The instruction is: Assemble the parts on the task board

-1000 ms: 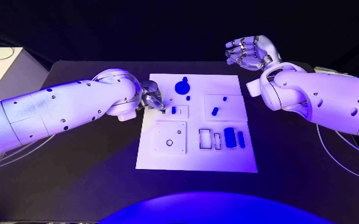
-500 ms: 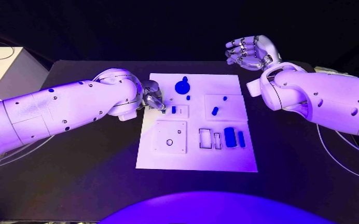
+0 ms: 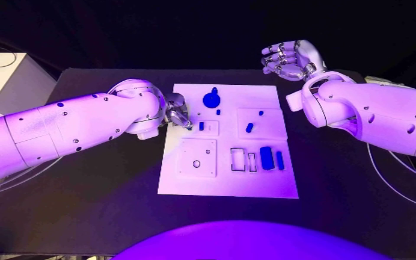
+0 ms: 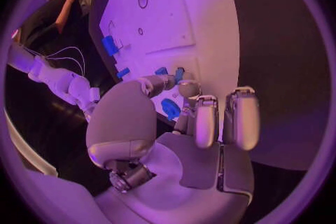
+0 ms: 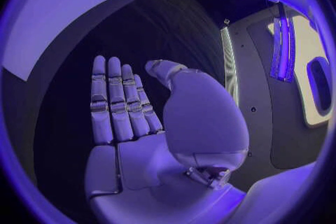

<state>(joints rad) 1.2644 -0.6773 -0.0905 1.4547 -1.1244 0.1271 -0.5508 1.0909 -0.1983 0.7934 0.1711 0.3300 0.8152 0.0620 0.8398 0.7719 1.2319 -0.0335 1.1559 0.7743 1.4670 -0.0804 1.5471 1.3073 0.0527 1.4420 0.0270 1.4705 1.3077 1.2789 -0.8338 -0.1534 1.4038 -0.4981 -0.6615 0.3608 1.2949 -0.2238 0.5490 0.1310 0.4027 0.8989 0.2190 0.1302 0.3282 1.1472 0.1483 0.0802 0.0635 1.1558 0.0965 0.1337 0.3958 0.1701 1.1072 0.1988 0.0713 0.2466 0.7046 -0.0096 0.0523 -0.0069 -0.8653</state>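
Progress looks like it's sitting somewhere in the middle. The task board is lying in the centre of the black desk, and a few blue pieces are already looking seated: two blue bars are standing side by side on the board's right side, next to a pair of outlined slots that are looking unfilled. A round blue part with a stem is lying near the far edge, and a short blue peg is resting on a raised square to the right. So I'm guessing several pieces are waiting for their spots.

The left robot hand is working at the board's left edge, fingers curled down by a small blue piece. In the wrist view its fingertips are looking like they're pinching that piece, though I can't tell for sure.

The right robot hand is hovering off beyond the board's far right corner, well apart from everything, palm open, fingers nearly straight and side by side, holding nothing.
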